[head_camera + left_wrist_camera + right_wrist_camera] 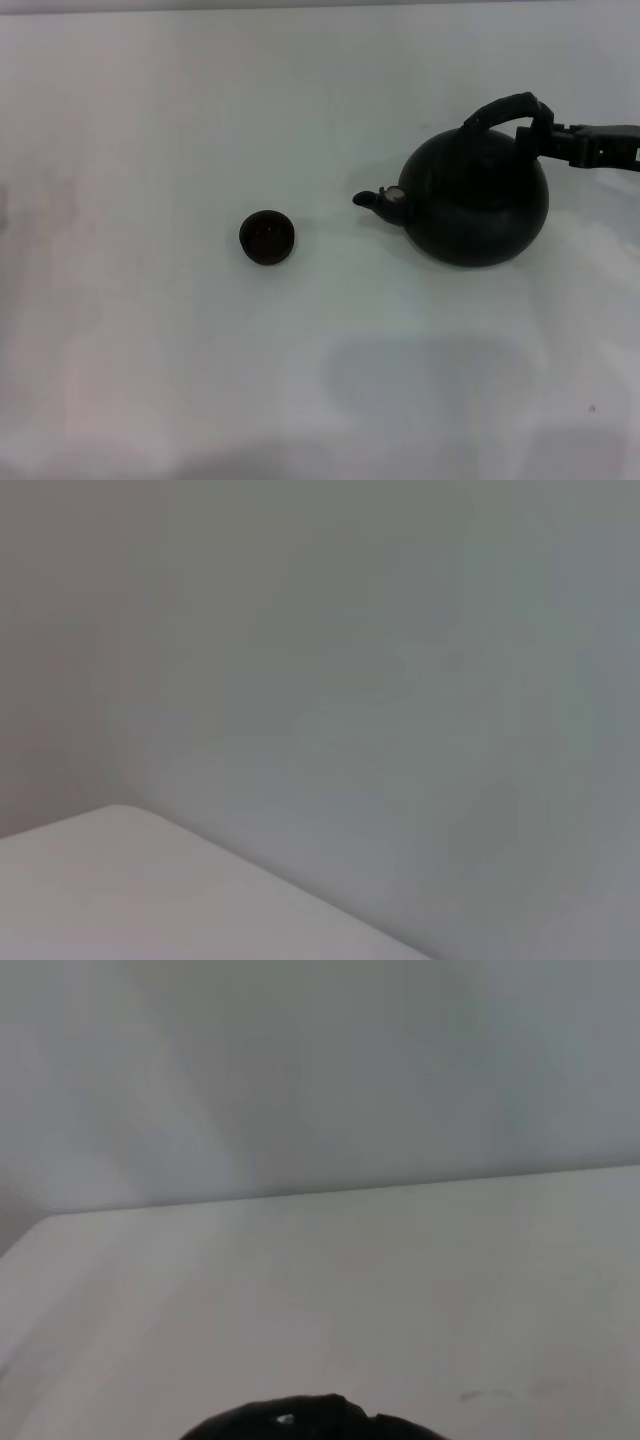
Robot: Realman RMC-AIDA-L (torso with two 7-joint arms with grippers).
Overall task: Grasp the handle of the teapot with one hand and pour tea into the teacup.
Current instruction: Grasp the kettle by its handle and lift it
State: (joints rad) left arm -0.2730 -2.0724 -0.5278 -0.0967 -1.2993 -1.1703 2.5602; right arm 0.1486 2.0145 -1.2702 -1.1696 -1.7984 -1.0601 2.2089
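The right gripper (545, 132) is reaching in from the table's (150, 120) right edge and about to clench the handle (505, 108), the teapot (478, 198) upright with its spout facing the teacup (267, 237), apparently readying to pour.

teacup (267, 238) left of teapot (478, 197)

Head camera looks forward and down over the white table (200, 380). Left wrist camera faces a wall past a table corner. Right wrist camera skims low across the same table.
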